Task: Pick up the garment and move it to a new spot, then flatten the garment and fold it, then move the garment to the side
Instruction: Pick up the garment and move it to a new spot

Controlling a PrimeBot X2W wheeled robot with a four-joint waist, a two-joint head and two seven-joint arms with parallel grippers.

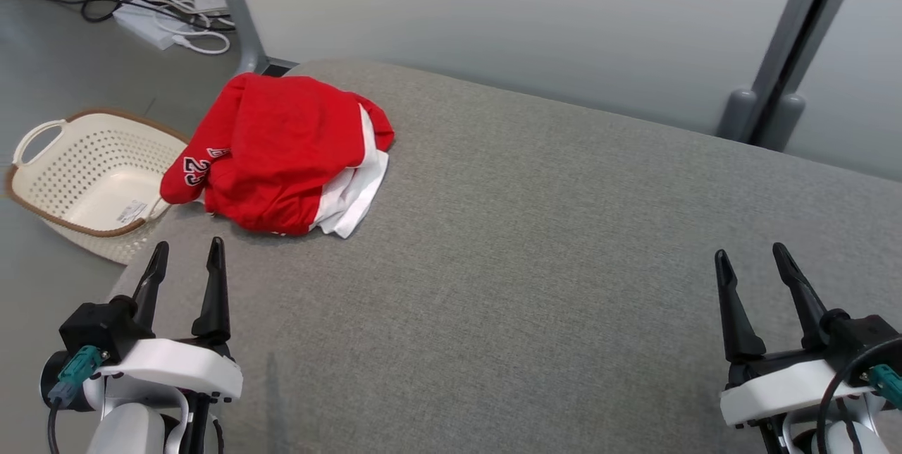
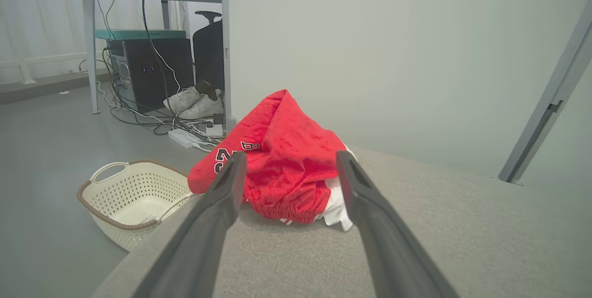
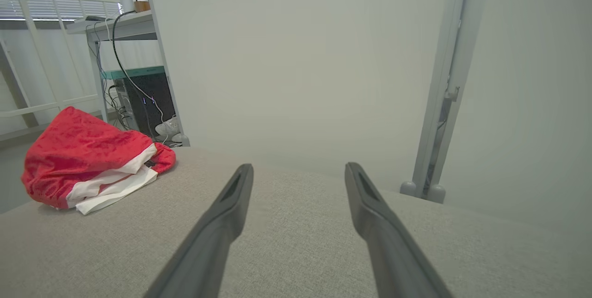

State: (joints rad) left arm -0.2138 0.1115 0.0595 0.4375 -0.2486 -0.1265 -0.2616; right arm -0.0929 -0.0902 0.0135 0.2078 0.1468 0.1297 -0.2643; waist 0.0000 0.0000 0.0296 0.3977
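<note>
Red-and-white fabric garment: lies in a crumpled heap on the far left corner of the grey woven-fabric padded surface. Its long axis is faint and runs roughly across the surface. A red end with black-and-white lettering droops over the surface's left edge. The white folded layers point toward the surface's middle. The cloth is matte and softly creased, with a gathered hem on its near side.

Cream perforated plastic basket with brown rim: stands on the floor just beside the surface's left edge.

Left gripper: over the surface's near left corner, fingers spread apart, holding nothing.

Right gripper: over the surface's near right part, fingers likewise spread and empty.
</note>
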